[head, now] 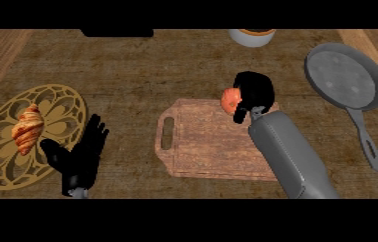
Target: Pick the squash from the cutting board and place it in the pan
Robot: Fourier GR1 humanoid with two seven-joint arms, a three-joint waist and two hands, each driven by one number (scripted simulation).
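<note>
The orange squash (230,99) hangs over the far edge of the wooden cutting board (207,146), mostly hidden by my right hand (253,92), whose fingers and thumb curl round it. The grey pan (343,76) lies at the right, its handle running toward the near edge; it holds nothing. My right hand is left of the pan, apart from it. My left hand (77,158) rests open at the lower left, fingers up.
A croissant (28,128) lies on a round golden trivet (52,106) at the left, beside my left hand. A white cup (252,36) stands at the far edge, and a dark object (117,32) sits further left there.
</note>
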